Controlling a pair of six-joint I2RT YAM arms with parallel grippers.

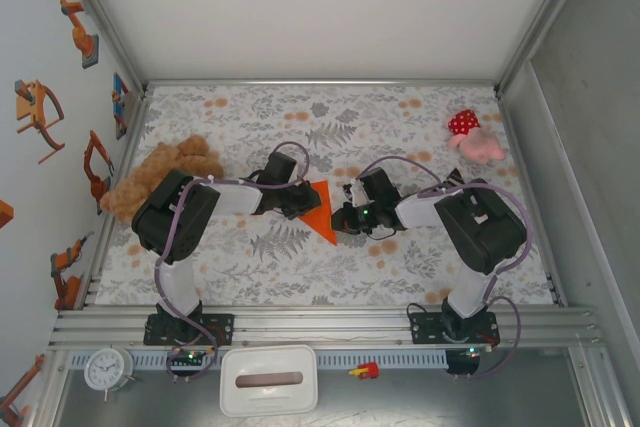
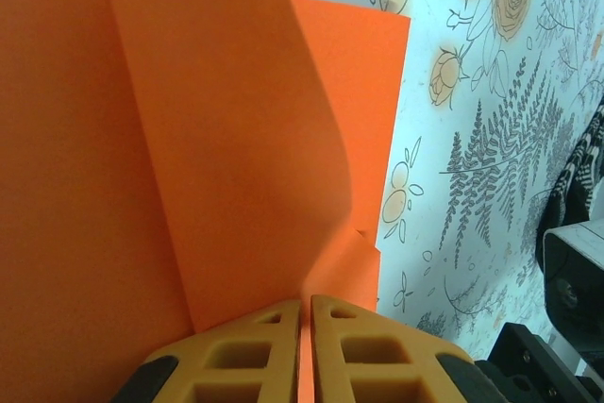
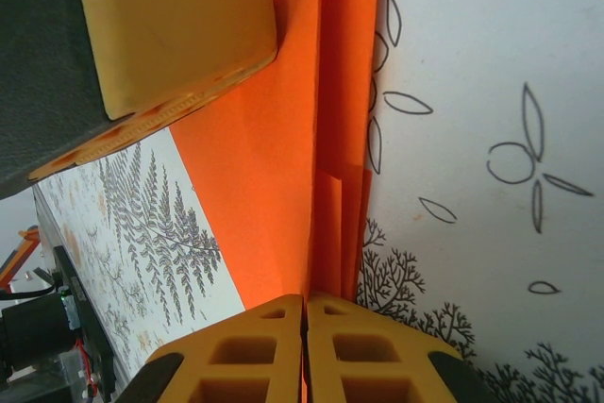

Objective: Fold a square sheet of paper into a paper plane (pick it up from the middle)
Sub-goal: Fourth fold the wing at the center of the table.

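The orange sheet of paper [image 1: 322, 211] is folded into a pointed triangle with layered creases and sits mid-table between the two arms. My left gripper [image 1: 304, 203] meets it from the left and my right gripper [image 1: 341, 217] from the right. In the left wrist view, the left gripper [image 2: 306, 301] is shut on an edge of the paper [image 2: 189, 139], and a flap curves up in front of it. The right wrist view has the right gripper [image 3: 305, 297] shut on the folded layers [image 3: 274, 167]. One left fingertip [image 3: 179, 16] shows beyond the paper.
A brown teddy bear [image 1: 160, 172] lies at the left edge behind the left arm. A red-and-pink plush [image 1: 472, 135] sits at the back right. A white box [image 1: 268, 379] and a clock [image 1: 107, 369] rest below the front rail. Walls enclose the floral tabletop [image 1: 250, 117].
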